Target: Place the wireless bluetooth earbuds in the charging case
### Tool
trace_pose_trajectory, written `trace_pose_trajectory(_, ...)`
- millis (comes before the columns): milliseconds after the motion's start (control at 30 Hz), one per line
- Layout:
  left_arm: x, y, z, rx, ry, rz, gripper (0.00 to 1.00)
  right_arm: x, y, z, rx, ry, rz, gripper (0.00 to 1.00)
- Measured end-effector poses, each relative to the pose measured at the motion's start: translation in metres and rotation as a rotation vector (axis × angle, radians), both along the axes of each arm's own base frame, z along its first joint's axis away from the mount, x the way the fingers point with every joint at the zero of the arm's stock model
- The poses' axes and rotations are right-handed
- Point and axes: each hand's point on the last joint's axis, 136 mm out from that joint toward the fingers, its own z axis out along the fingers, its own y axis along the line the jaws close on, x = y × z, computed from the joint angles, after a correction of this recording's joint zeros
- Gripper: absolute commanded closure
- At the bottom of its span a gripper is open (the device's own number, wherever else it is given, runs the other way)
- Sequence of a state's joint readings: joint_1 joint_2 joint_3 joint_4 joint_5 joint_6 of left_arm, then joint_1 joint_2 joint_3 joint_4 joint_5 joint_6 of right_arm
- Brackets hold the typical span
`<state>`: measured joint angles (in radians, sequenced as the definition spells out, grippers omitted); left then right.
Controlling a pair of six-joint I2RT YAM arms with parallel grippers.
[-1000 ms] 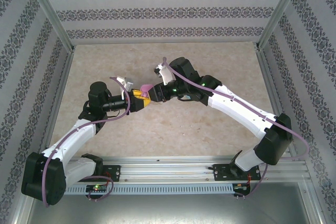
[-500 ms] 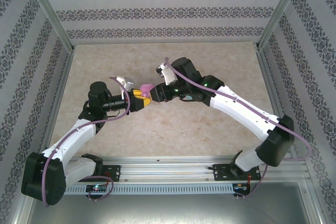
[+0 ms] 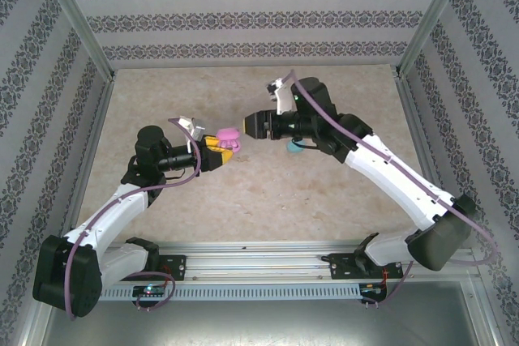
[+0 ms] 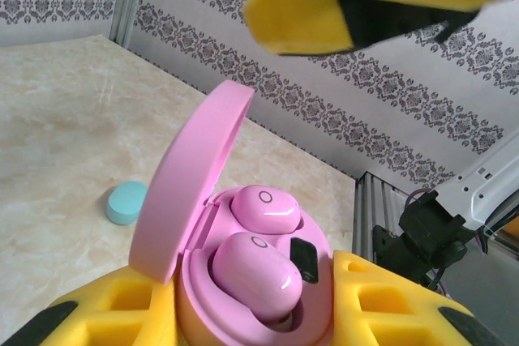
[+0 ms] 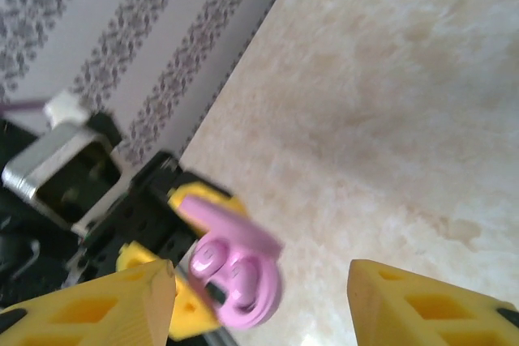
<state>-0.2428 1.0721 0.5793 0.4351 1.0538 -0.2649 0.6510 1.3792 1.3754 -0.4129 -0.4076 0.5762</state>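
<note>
- Earbuds [image 4: 263,208]: two pink ones, seated side by side in the wells of the open pink charging case [image 4: 195,192], which is held up off the surface.
- Marbled beige table [image 3: 268,192]: walled by patterned panels, with both arms reaching in toward the middle.
- Left gripper [image 3: 217,147]: yellow fingers clamped on the lower half of the case. The lid is hinged up and the opening faces the right arm.
- Right gripper [image 3: 247,126]: jaws spread apart with nothing between them, pointing at the case from just beside it, not touching. From the right wrist, the case [image 5: 235,269] shows through the gap between the fingers.
- Light-blue rounded piece [image 4: 126,202]: lies on the table beyond the case, under the right arm [image 3: 293,148]. Cannot tell whether it is a bud or a case.
</note>
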Motion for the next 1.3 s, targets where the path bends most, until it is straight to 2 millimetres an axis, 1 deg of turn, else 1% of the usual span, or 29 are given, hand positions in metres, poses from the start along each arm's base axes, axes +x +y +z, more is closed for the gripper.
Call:
trace_pose_trajectory(100, 0.0, -0.002, 0.002, 0.001, -0.014, -0.006, 0.73, 0.019, -0.003, -0.005, 0.053, 0.063, -0.057, 0.38)
trace_pose_trajectory(167, 0.002, -0.004, 0.004, 0.002, -0.023, -0.013, 0.73, 0.028, 0.002, -0.012, 0.082, 0.112, -0.066, 0.37)
trace_pose_trajectory(233, 0.006, -0.006, 0.006, 0.001, -0.034, -0.015, 0.73, 0.031, 0.011, -0.02, 0.109, 0.166, -0.053, 0.36)
trace_pose_trajectory(333, 0.013, -0.007, 0.008, -0.001, -0.042, -0.013, 0.73, 0.032, 0.021, -0.029, 0.142, 0.229, -0.025, 0.35)
trace_pose_trajectory(400, 0.019, -0.008, 0.009, 0.0, -0.043, -0.006, 0.73, 0.028, 0.024, -0.033, 0.161, 0.262, -0.012, 0.34)
trace_pose_trajectory(600, 0.032, -0.009, 0.002, 0.009, -0.016, 0.024, 0.73, 0.023, 0.028, -0.044, 0.205, 0.322, -0.001, 0.33)
trace_pose_trajectory(733, 0.038, -0.008, 0.006, 0.001, -0.027, 0.043, 0.73, 0.018, 0.028, -0.056, 0.225, 0.379, -0.002, 0.33)
trace_pose_trajectory(800, 0.04, -0.008, 0.006, -0.003, -0.022, 0.048, 0.73, 0.018, 0.03, -0.054, 0.246, 0.386, -0.001, 0.34)
trace_pose_trajectory(1033, 0.044, -0.01, 0.012, -0.033, -0.028, 0.056, 0.73, 0.016, 0.037, -0.04, 0.338, 0.417, 0.03, 0.44)
trace_pose_trajectory(1100, 0.046, -0.01, 0.014, -0.038, -0.031, 0.062, 0.72, 0.016, 0.039, -0.036, 0.362, 0.421, 0.04, 0.51)
trace_pose_trajectory(1167, 0.047, -0.01, 0.017, -0.045, -0.039, 0.067, 0.71, 0.017, 0.038, -0.036, 0.378, 0.433, 0.038, 0.58)
trace_pose_trajectory(1300, 0.051, -0.01, 0.017, -0.048, -0.036, 0.077, 0.66, 0.021, 0.037, -0.036, 0.408, 0.454, 0.029, 0.67)
